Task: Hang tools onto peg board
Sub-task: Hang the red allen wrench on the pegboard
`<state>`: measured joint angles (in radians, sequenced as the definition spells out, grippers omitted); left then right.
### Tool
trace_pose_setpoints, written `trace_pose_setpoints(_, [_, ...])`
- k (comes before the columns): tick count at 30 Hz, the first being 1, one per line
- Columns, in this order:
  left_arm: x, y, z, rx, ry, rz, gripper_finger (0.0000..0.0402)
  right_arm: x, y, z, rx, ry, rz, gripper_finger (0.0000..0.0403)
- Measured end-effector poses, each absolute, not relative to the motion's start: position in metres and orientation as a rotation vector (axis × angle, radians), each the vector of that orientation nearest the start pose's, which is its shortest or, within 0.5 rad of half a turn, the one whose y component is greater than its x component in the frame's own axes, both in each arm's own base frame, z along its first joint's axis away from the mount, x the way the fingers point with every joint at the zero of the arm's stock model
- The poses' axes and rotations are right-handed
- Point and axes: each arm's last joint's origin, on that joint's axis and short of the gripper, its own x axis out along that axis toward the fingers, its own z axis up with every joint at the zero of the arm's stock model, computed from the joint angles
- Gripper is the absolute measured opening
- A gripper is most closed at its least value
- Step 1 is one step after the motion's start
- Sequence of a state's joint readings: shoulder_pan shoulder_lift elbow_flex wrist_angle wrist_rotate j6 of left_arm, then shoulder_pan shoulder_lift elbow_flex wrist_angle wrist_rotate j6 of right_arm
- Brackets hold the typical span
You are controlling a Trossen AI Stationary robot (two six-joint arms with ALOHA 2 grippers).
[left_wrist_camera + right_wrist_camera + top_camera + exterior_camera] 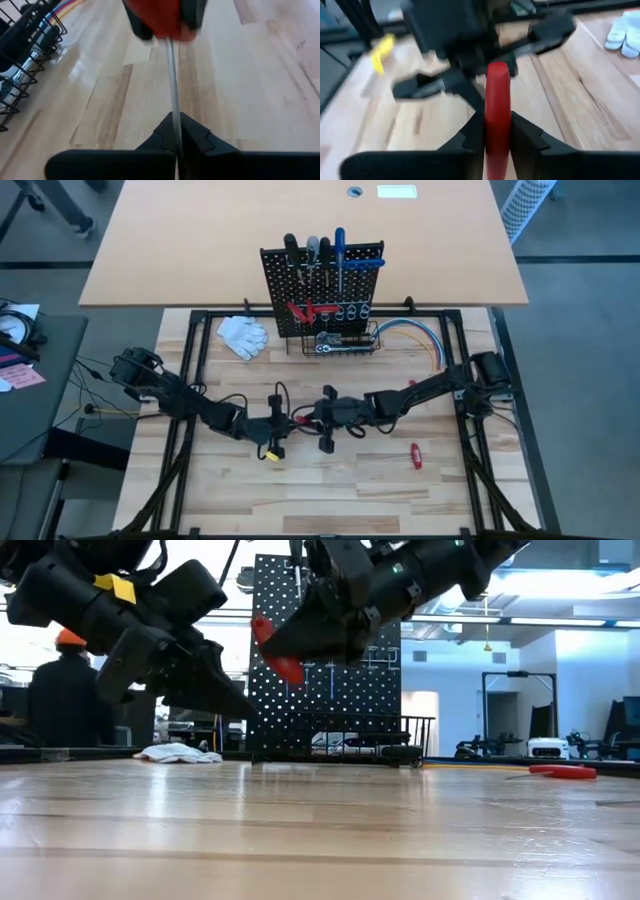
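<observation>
A short red-handled screwdriver (301,420) is held above the table's middle between my two grippers. My left gripper (286,421) is shut on its metal shaft and my right gripper (316,418) is shut on its red handle (277,650). The upright black peg board (322,280) stands at the far side, with black, grey and blue screwdrivers in its upper rings and red-handled tools lower down. A chrome ratchet wrench (330,346) lies in the wire basket (342,343) at its base. Another red-handled screwdriver (415,454) lies flat on the table at the near right. My left gripper pinches the thin metal shaft (173,122) between its two fingertips, coming at a downward slant from the table's left. The fingers lie along the shaft, which runs straight ahead to the red handle. My right gripper pinches the red handle (497,107) between its two fingers, coming from the table's right and slanting slightly down. The handle lies across the fingers. The screwdriver is lifted clear of the table.
White gloves (243,333) lie left of the peg board. A curved bundle of coloured cables (417,335) lies to its right. The black frame rails (190,370) border the wooden table. A person stands in the room beyond (62,690).
</observation>
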<state>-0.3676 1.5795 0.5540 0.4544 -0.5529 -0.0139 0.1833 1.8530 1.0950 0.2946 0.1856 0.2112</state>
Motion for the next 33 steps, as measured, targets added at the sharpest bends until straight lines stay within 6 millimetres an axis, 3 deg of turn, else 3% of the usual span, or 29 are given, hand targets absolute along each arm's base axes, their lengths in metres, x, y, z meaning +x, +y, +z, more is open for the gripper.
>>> trace_pose_setpoints(9, [0.245,-0.078,0.14,0.145,0.372,0.194,0.0,0.387,0.064,0.179,0.106,0.488,-0.056,0.0181])
trace_pose_setpoints(14, [0.229,-0.071,0.147,0.096,0.275,0.216,0.0,0.387,0.063,0.178,0.106,0.491,-0.061,0.0211])
trace_pose_setpoints(19, [0.213,-0.065,0.153,0.053,0.178,0.253,0.0,0.388,0.065,0.181,0.061,0.448,-0.11,0.0213])
trace_pose_setpoints(25, [0.201,-0.07,0.158,0.063,0.056,0.208,0.0,0.405,0.069,0.169,0.065,0.259,-0.095,0.02])
trace_pose_setpoints(33, [0.198,-0.079,0.162,0.105,0.023,0.168,0.0,0.406,0.078,0.178,0.039,0.132,-0.143,0.0142])
